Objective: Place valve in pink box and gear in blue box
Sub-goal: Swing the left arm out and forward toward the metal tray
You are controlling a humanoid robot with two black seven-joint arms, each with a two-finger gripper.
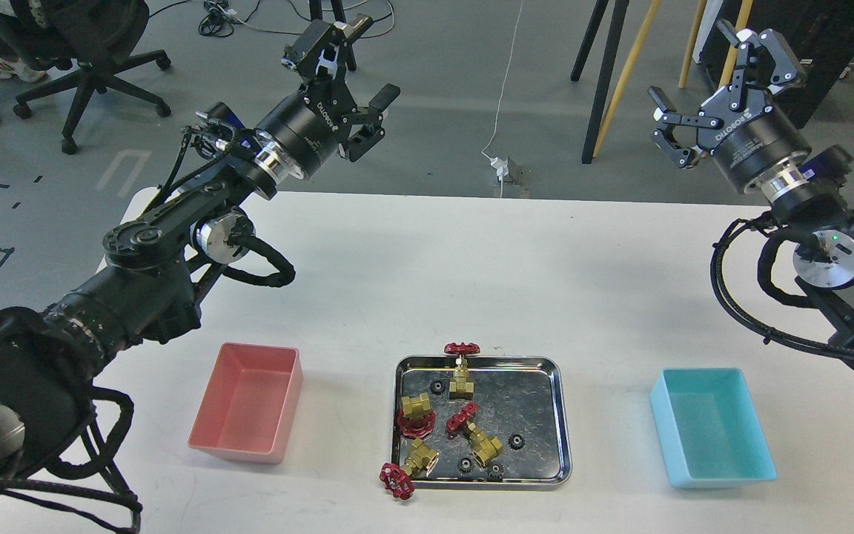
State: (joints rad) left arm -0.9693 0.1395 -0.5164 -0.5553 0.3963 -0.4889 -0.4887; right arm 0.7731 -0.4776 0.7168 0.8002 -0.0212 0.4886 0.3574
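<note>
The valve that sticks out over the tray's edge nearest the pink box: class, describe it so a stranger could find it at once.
Start at the steel tray in the middle of the white table, between the pink box and blue box. Go to its front left corner. This valve alone hangs its red handwheel past the rim there.

Salmon-pink box (246, 404), turquoise-blue box (712, 428), shiny steel tray (559, 415) — brass valves (462, 368) with red handwheels, tiny black gears (516, 442).

White table (471, 267), shiny steel tray (560, 415), black office chair (93, 59), wooden poles (631, 70), floor cables (505, 159)
</note>
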